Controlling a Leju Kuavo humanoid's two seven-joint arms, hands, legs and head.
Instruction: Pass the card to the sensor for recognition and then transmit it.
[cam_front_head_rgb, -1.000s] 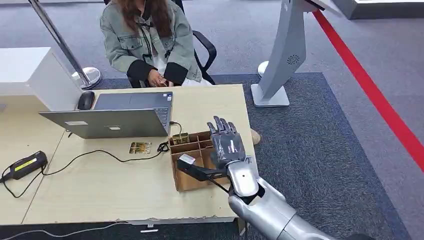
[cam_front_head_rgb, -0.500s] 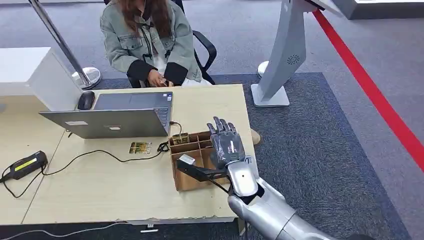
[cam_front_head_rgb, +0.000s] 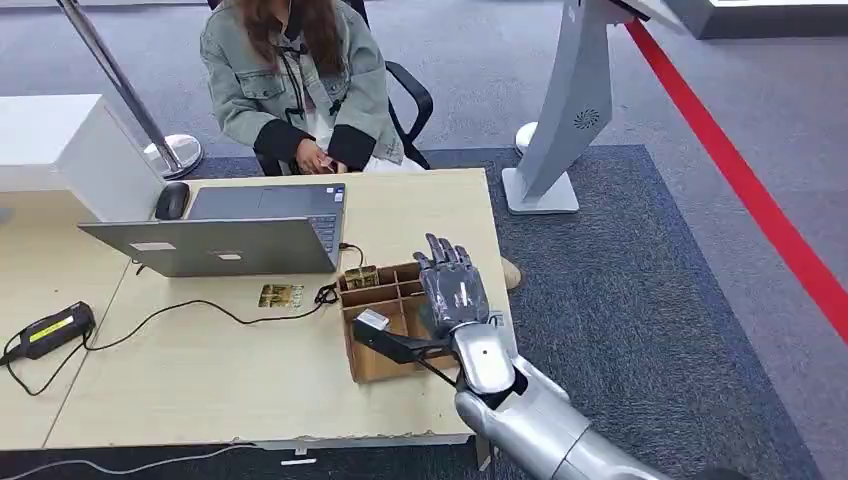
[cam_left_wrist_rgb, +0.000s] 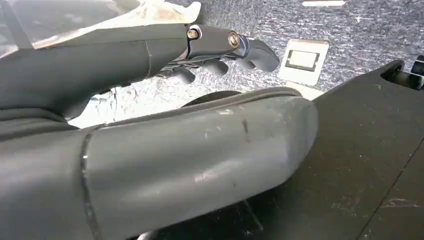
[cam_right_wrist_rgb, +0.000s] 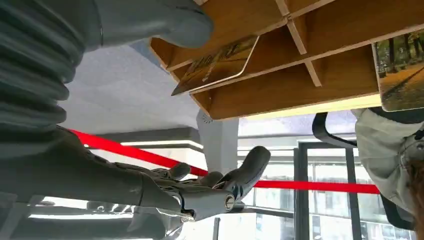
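A brown cardboard box (cam_front_head_rgb: 372, 355) with compartments stands at the table's right end. My right hand (cam_front_head_rgb: 455, 295) hovers over it, fingers stretched out and apart, holding nothing. In the right wrist view a card (cam_right_wrist_rgb: 215, 65) leans in one compartment just off my thumb (cam_right_wrist_rgb: 150, 20), while the fingers (cam_right_wrist_rgb: 220, 185) stay spread away from it. A second card (cam_right_wrist_rgb: 400, 75) stands in a farther compartment (cam_front_head_rgb: 362, 275). A yellow card (cam_front_head_rgb: 280, 295) lies flat on the table beside the box. My left hand (cam_left_wrist_rgb: 220, 50) hangs beside my body over the floor, holding nothing.
A person (cam_front_head_rgb: 300, 80) sits across the table behind an open laptop (cam_front_head_rgb: 240, 235) with a mouse (cam_front_head_rgb: 172, 200). A black corded device (cam_front_head_rgb: 50, 328) lies at the left. A white stand (cam_front_head_rgb: 565, 110) rises on the carpet to the right.
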